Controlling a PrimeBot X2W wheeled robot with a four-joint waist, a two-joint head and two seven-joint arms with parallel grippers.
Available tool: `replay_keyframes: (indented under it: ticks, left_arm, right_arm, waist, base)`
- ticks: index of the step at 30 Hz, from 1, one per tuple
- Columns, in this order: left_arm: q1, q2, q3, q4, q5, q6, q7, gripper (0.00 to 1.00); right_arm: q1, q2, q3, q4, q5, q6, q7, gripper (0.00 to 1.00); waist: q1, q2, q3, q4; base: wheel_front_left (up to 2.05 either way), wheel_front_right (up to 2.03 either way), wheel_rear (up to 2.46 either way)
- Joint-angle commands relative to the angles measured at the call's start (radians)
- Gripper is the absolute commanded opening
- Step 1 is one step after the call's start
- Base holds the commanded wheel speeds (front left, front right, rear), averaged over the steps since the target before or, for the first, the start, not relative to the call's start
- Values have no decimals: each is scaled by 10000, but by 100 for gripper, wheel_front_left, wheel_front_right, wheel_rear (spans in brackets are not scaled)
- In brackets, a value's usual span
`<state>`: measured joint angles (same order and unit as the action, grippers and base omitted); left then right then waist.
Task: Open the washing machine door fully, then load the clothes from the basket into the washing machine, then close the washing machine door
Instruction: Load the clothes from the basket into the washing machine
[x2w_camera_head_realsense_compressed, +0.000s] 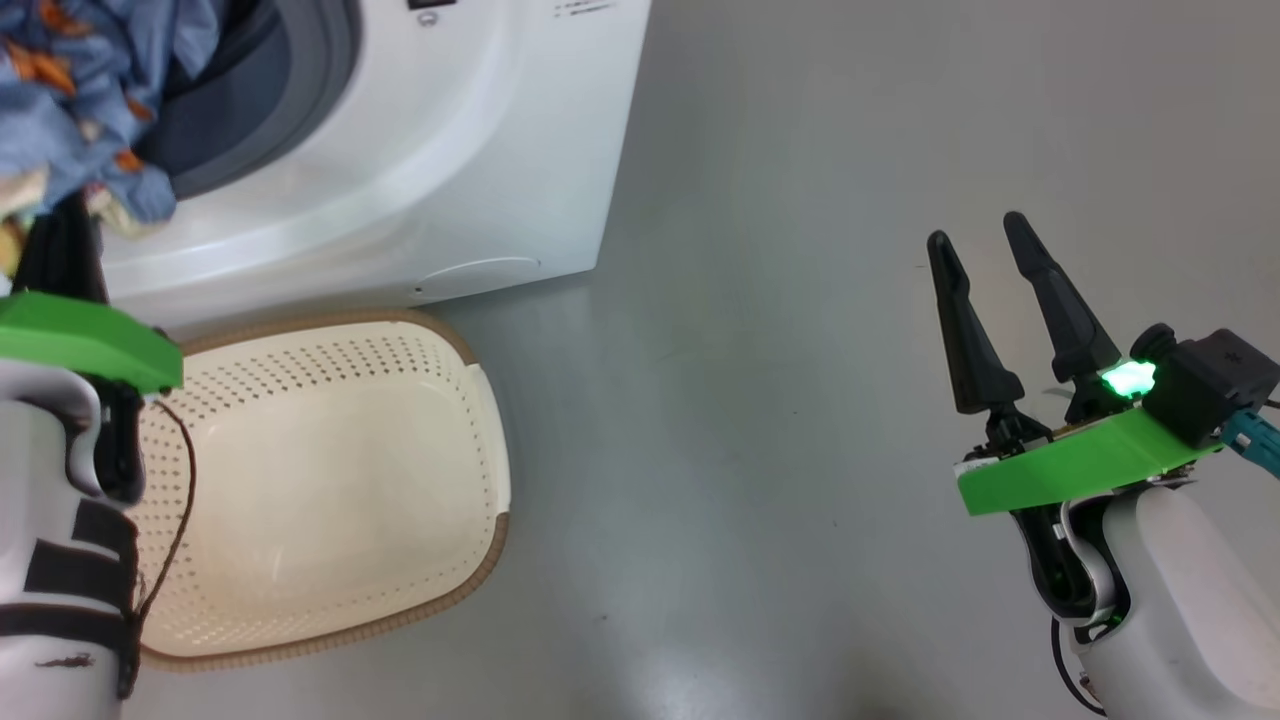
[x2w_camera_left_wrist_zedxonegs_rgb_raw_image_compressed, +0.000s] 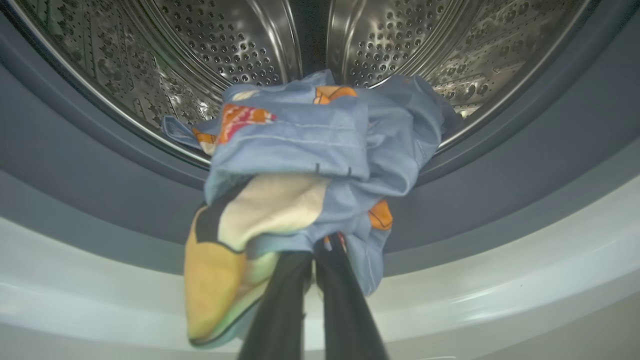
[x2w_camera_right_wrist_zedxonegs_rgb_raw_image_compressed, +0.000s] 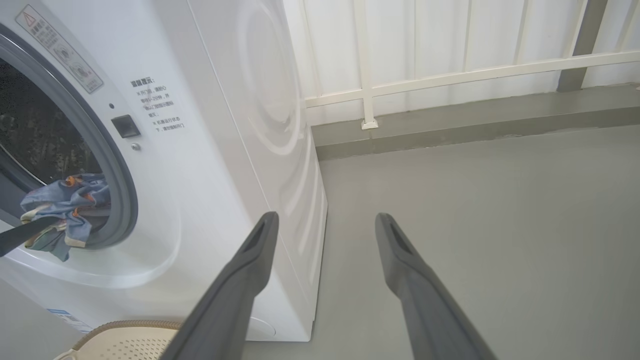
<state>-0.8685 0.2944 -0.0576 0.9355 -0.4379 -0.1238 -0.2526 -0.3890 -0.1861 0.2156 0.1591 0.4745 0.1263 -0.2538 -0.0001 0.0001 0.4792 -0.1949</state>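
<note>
Clothes (x2w_camera_left_wrist_zedxonegs_rgb_raw_image_compressed: 320, 145) hide the left claw's (x2w_camera_left_wrist_zedxonegs_rgb_raw_image_compressed: 316, 260) clamped tips.

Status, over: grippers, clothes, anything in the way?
Left gripper shut on clothes at washing machine mouth. Right gripper open, idle. Basket looks empty. Opening unobstructed.

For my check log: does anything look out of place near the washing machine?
The clothes hang bunched before the grey seal at the mouth of the washing machine, not yet inside the drum; the shut left pincer grips them. Nothing else stands out.
</note>
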Motion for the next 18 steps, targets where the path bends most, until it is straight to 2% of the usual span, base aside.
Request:
replay_keyframes:
  ticks: [1, 8, 18]
  left_arm:
    - [-70, 376, 183, -463, 27, -27, -91, 0]
    - [-1203, 707, 17, -664, -75, -49, 284, 0]
    - [-3735, 1834, -341, 229, 27, -61, 1700, 0]
  right_arm:
    - [325, -125, 74, -198, -32, 44, -80, 100]
    - [171, -112, 148, -344, -31, 44, -80, 100]
    - [-144, 219, 206, -482, -35, 44, -80, 100]
  waist:
    - [1, -1, 50, 133]
    - [1, -1, 603, -37]
    - [1, -1, 1867, -1005]
  base:
    - [0, 0, 0]
    - [0, 0, 0]
    - [0, 0, 0]
